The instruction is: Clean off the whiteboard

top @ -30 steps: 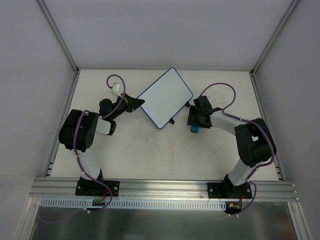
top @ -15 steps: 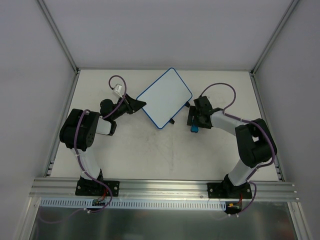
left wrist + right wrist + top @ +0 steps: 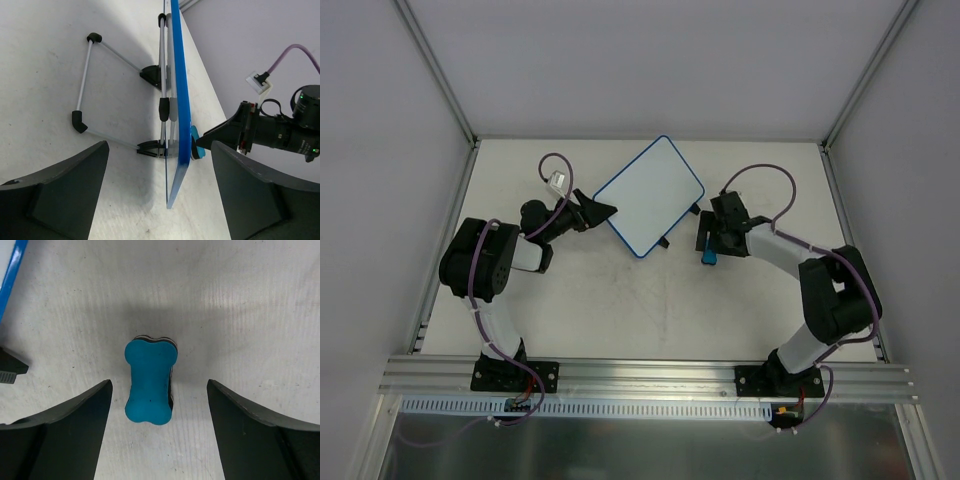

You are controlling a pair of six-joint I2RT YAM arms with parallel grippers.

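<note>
The whiteboard [image 3: 650, 193], white with a thin blue rim, stands propped on a wire stand [image 3: 85, 82] at the middle back of the table. In the left wrist view it shows edge-on as a blue strip [image 3: 179, 95]. My left gripper [image 3: 601, 210] [image 3: 159, 146] is open at the board's left corner, which sits between the fingers untouched. A blue bone-shaped eraser [image 3: 707, 258] [image 3: 150, 381] lies flat on the table right of the board. My right gripper [image 3: 710, 238] [image 3: 159, 386] hovers over the eraser, open, its fingers [image 3: 75, 430] apart from it on both sides.
The board's blue rim [image 3: 12, 270] and a black stand foot [image 3: 10, 367] lie just left of the eraser. A metal frame rail [image 3: 620, 375] runs along the near edge, and grey walls [image 3: 380, 150] close in the sides and back.
My left gripper has opened and let go of the board's left corner. My right gripper has shifted a little over the eraser. The board has not moved.
</note>
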